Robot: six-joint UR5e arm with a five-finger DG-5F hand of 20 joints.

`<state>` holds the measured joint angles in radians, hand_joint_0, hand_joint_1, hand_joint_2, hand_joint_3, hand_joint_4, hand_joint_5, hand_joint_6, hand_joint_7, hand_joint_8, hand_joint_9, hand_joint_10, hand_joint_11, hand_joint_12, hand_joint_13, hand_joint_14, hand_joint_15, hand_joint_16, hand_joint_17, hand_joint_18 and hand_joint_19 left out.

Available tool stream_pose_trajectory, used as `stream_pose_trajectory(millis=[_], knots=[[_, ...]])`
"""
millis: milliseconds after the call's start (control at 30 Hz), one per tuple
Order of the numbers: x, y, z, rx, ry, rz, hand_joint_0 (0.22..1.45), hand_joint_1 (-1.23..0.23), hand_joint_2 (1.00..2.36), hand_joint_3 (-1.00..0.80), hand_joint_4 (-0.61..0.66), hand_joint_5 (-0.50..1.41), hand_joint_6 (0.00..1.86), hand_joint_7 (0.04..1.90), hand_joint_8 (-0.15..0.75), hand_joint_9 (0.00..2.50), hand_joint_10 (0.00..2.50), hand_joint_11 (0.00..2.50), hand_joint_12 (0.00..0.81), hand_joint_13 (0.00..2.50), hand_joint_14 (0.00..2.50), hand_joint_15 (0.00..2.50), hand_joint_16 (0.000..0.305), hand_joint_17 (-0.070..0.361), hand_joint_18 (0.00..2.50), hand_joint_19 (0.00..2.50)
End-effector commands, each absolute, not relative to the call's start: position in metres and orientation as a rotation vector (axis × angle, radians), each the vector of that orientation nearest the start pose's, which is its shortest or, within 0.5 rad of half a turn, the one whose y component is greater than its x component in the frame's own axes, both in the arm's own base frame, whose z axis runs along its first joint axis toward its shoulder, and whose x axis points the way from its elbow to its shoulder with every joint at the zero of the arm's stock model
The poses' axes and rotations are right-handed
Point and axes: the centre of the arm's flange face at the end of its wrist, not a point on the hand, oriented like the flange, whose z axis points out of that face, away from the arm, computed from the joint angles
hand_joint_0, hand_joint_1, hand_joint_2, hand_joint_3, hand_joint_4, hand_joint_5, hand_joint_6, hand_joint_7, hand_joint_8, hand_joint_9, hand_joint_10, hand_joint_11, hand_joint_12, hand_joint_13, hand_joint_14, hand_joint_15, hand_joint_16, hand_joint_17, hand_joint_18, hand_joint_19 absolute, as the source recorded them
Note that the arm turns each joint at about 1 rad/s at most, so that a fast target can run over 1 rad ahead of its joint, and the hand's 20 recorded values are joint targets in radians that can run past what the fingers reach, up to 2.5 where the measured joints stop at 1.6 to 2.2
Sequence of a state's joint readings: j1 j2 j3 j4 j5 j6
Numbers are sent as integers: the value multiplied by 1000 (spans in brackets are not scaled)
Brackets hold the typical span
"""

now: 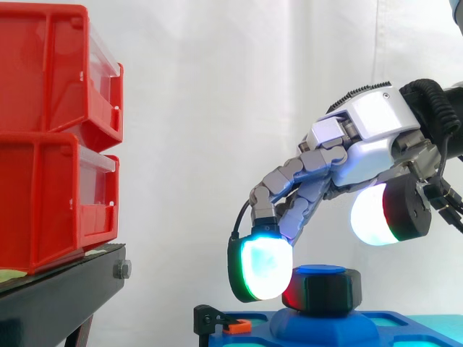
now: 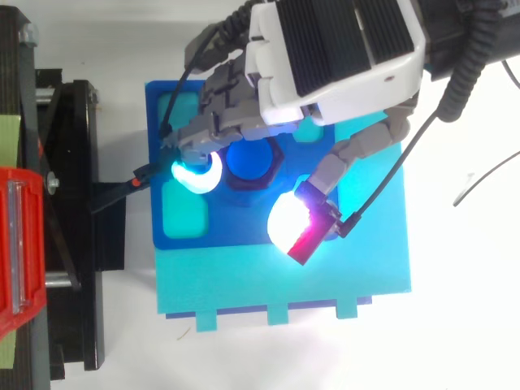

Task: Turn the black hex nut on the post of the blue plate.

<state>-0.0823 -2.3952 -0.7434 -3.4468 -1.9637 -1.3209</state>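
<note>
My robot hand [image 1: 369,126] hangs spread, one fingertip [image 1: 262,269] touching the black hex nut [image 1: 325,289] under it, thumb [image 1: 372,217] clear. Unopposed, that fingertip may slip.

Hand [image 1: 372,126] palm-down, angled low

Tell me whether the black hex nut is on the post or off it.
On. The black hex nut rings the blue post, seated low on the raised base of the blue plate.
</note>
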Motion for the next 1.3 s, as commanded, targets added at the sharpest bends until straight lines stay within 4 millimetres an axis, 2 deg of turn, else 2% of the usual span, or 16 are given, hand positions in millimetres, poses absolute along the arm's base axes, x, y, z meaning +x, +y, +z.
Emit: stream_pose_trajectory(millis=[0,533,1000,1267], knots=[[751,-162,328,36,1877,480,496,-456,1000,-500,197,-126,504,1021,204,581,9,226,276,624,14,354,23,52,118,367],[746,-183,325,25,1856,477,496,-456,1000,-500,195,-126,503,1019,205,580,10,229,274,623,14,350,23,52,116,367],[734,-212,328,31,1864,489,495,-457,1000,-500,190,-127,504,1022,204,580,9,228,274,623,15,346,23,52,115,367],[731,-220,329,41,1869,488,495,-457,1000,-500,195,-126,503,1019,203,580,9,217,273,623,14,354,23,52,115,367]])
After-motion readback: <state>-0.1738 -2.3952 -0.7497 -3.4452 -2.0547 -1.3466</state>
